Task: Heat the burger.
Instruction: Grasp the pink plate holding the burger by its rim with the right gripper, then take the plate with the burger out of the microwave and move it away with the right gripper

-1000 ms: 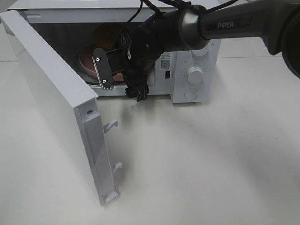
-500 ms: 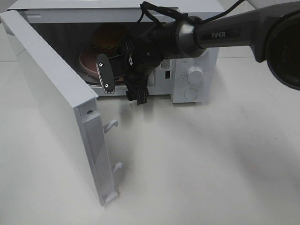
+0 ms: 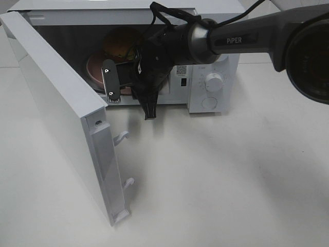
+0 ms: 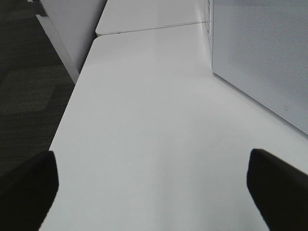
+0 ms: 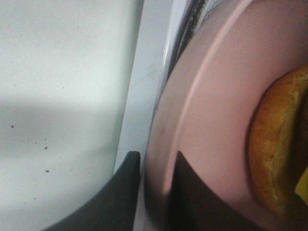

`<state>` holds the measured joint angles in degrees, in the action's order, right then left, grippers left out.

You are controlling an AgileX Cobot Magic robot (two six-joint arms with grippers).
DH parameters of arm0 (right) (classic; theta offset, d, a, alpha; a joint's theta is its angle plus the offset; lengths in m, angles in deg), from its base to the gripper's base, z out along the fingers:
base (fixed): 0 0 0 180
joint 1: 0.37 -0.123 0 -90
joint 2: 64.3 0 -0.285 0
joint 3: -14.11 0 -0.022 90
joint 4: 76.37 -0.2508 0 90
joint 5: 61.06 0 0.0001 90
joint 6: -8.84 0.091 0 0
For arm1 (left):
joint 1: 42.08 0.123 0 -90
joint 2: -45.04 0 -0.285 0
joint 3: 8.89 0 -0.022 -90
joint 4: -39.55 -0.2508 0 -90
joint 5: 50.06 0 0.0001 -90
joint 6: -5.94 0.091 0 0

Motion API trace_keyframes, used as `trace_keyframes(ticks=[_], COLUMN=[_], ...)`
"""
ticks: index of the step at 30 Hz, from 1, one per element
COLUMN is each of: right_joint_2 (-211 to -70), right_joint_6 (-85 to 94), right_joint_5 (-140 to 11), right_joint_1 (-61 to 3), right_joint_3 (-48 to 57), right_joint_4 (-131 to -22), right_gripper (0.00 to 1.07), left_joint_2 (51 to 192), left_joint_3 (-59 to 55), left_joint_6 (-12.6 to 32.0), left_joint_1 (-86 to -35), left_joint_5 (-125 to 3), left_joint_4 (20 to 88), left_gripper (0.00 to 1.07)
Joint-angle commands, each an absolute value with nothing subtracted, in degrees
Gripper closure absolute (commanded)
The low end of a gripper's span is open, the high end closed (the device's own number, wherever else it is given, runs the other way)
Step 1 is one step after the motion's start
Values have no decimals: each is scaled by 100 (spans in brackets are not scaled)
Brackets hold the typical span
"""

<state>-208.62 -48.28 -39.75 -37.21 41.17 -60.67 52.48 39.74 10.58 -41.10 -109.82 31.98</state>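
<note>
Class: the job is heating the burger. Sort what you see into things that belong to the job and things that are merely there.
Belongs to the job:
burger
pink plate under it
microwave with its open door
right gripper, closing on the plate's rim

Merely there:
table
left gripper, open over bare table

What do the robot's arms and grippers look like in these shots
The right arm is a dark grey tube with white PIPER lettering and a silvery metal ring, with black cables looping over its black wrist. The right gripper is black, one finger faced with a grey plate and two screws. The left gripper's fingers show only as plain black tips.
</note>
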Motion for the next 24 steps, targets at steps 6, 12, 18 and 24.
trace_keyframes(ticks=[6, 12, 18, 24], right_joint_2=[-20748, -20519, -20255, -20043], right_joint_6=[-4817, -4828, -5407, -5917], right_joint_5=[-4130, -3866, -3127, -2737], right_joint_1=[-3675, -3733, -3750, -3750], right_joint_3=[4168, 4140, 4140, 4100], right_joint_4=[-5992, -6050, -6537, -6806], right_gripper=[107, 107, 107, 107], left_joint_2=[5151, 5151, 5151, 5151], left_joint_3=[3980, 3980, 3980, 3980], left_joint_6=[1046, 1046, 1046, 1046], left_joint_1=[-4116, -4116, -4116, -4116], left_joint_5=[-10913, -10913, -10913, -10913], left_joint_4=[3221, 3221, 3221, 3221], left_gripper=[6, 6, 6, 6])
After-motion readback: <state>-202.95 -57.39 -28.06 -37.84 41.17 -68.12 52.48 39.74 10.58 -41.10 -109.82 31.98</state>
